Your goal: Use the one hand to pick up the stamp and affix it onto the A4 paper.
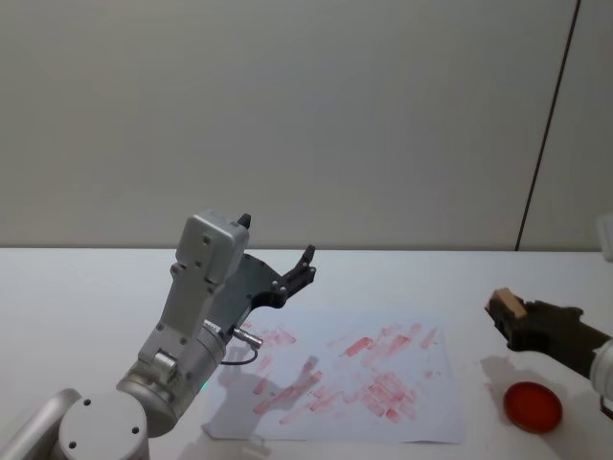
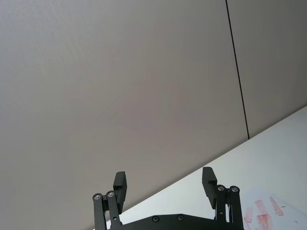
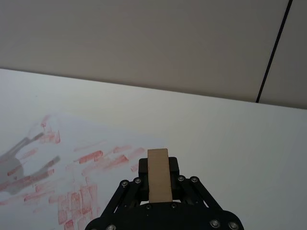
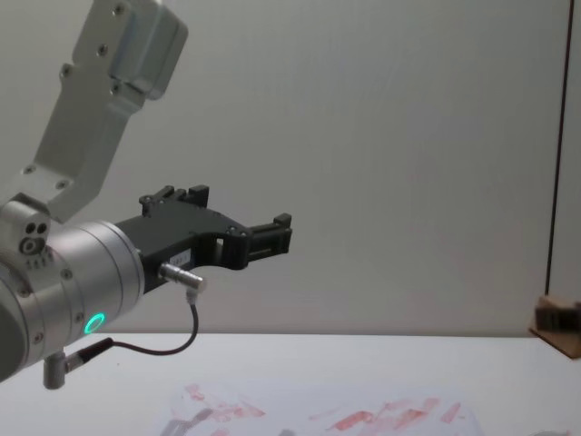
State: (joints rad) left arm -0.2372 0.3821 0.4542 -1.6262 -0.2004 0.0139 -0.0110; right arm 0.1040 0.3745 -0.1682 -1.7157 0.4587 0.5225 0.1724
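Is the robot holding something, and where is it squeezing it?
Yes. The right gripper holds the stamp, a small wooden block, squeezing its two long sides so one end sticks out past the fingertips. The left gripper is open and holds nothing.

Round red ink pad [image 1: 533,405] lying flat on the white table [image 1: 86,287], close to the near right corner, well apart from the far edge. Glossy red top, slightly darker rim, faint shadow just beside it on the left. Table surface plain and white, running from the left edge to the right edge, far edge meeting a pale grey wall [image 1: 287,115]. Thin dark vertical seam [image 1: 548,125] in the wall toward the right, slanting down to the far edge of the table; same seam seen in the chest view [image 4: 556,173] and the right wrist view [image 3: 273,50]. Contents of the pad beyond colour impossible to tell.
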